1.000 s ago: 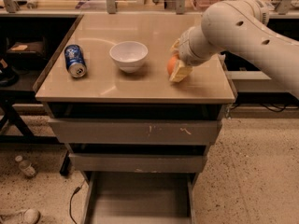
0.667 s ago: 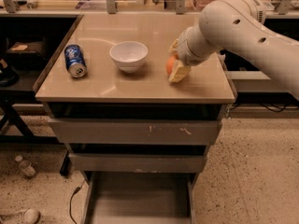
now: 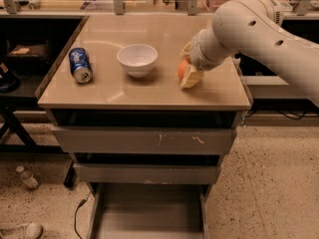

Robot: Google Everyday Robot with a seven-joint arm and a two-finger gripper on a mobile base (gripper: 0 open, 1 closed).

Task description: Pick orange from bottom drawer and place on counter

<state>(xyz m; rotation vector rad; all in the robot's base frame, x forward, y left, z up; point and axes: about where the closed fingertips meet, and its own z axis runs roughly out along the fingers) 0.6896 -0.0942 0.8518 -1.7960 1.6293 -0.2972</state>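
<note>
Claw (image 3: 187,73) sits low over the right part of the table (image 3: 149,94), opening around the orange (image 3: 182,69), which shows as a rounded patch to the left of a pale finger (image 3: 191,77). The fruit looks to be at the tabletop or touching it, though the contact itself is hidden. White arm (image 3: 254,29) reaches in from the right edge of the scene and bends down to that spot. Left of the orange and apart from it stands a white bowl (image 3: 137,59), upright. Farther left a blue soda can (image 3: 79,64) lies on its side with its top toward the near edge. Below the tabletop two shallow grey drawers (image 3: 144,141) are pushed in, their fronts scratched. Under them the bottom drawer (image 3: 149,210) is pulled out toward the near side, its flat grey floor showing. On the speckled floor (image 3: 269,183) to the left lie a small bottle (image 3: 27,177) and a dark cable (image 3: 77,215)
</note>
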